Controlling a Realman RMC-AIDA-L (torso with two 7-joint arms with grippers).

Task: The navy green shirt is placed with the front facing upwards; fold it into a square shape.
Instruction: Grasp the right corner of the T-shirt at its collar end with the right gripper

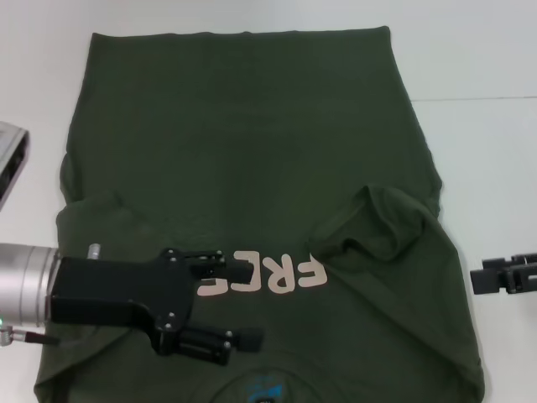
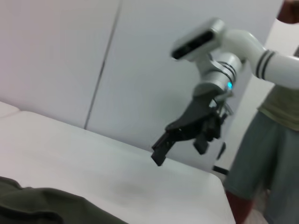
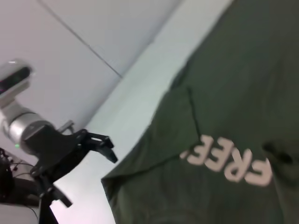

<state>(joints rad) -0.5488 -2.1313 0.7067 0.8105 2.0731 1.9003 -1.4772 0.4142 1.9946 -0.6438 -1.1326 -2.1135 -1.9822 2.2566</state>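
Note:
The navy green shirt lies front up on the white table. Its pale letters are toward the near end and small blue print is at the near edge. Both sleeves lie turned inward, and the right one makes a raised fold. My left gripper is open and empty well above the shirt beside the letters. It also shows in the right wrist view, over the shirt. My right gripper hovers off the shirt's right edge. The left wrist view shows it open and empty above the table.
The camera on my left arm shows at the head view's left edge. A person in a yellow-green top and grey shorts stands beyond the table's right end. A corner of the shirt shows low in the left wrist view. Pale walls stand behind.

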